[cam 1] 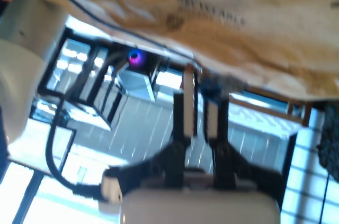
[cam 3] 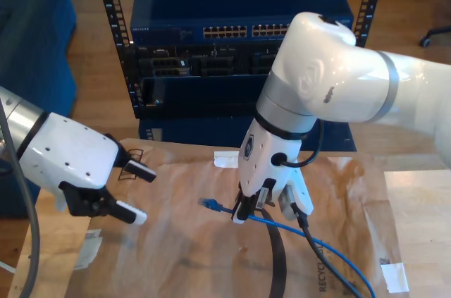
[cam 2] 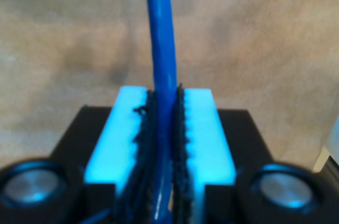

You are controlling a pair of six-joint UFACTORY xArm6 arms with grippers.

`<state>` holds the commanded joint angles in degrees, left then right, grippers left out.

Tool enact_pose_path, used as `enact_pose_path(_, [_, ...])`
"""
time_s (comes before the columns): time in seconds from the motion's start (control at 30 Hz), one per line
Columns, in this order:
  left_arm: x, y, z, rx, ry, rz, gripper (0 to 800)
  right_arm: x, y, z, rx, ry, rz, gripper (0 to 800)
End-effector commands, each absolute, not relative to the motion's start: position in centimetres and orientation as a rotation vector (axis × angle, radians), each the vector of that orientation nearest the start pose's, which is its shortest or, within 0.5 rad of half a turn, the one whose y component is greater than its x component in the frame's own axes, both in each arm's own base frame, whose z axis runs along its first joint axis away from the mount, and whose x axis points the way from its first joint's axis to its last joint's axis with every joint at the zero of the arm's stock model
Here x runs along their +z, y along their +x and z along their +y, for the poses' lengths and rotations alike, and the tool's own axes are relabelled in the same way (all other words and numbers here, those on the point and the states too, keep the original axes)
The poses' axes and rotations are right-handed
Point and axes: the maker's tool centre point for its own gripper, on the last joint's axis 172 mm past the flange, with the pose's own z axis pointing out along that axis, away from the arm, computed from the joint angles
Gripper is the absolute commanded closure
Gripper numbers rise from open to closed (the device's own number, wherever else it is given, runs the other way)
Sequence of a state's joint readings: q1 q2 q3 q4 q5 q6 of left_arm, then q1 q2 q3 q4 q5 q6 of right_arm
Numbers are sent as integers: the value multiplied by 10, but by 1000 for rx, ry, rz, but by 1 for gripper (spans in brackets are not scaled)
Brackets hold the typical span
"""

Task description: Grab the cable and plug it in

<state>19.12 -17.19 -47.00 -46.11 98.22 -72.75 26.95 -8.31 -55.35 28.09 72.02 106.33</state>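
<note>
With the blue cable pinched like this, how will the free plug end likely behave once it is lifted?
The cable looks thin and lies in loose curves on the brown paper, so it is probably floppy. The short stub to the plug may droop only slightly. My second gripper is shut on it between ribbed pads, so slipping seems unlikely.

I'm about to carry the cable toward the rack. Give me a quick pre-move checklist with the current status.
1. Grip: my second claw is shut on the blue cable, which sits between the pads. Ok.
2. Plug free: the plug sticks out past the claw toward the exterior view's left, above the brown paper. Ok.
3. Plug clip orientation: too small to read. Cannot tell.
4. My first claw is open and apart from the cable. Ok.
5. Free port on the network switch: the port rows show, but whether they are free or taken is unclear. Cannot tell.
</note>
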Motion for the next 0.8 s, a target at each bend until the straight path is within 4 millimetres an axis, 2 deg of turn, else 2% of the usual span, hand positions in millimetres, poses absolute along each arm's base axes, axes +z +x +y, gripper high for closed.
enact_pose_path(0.13, [292,313,-114,-1151,1569,1801,1,238,302,290,863,-2088,2080,786])
enact_pose_path(0.3, [298,311,-118,-1159,1584,1754,1,271,299,292,1136,-1975,1999,784])
enact_pose_path(0.37, [304,312,-122,-1168,1573,1729,1,275,301,287,1152,-1966,1987,784])
enact_pose_path(0.43, [312,317,-126,-1169,1552,1705,3,269,299,287,1187,-1975,1997,784])
enact_pose_path(0.53, [330,329,-129,-1148,1551,1666,5,277,292,288,1236,-2008,1975,784])
enact_pose_path(0.63, [355,336,-134,-1209,1526,1643,5,282,293,289,1236,-2018,1944,784])
enact_pose_path(0.7, [360,337,-135,-1245,1509,1668,5,293,295,291,1262,-2001,1926,784])
enact_pose_path(0.8, [372,339,-145,-1228,1558,1646,5,322,316,283,1312,-1878,1902,784])
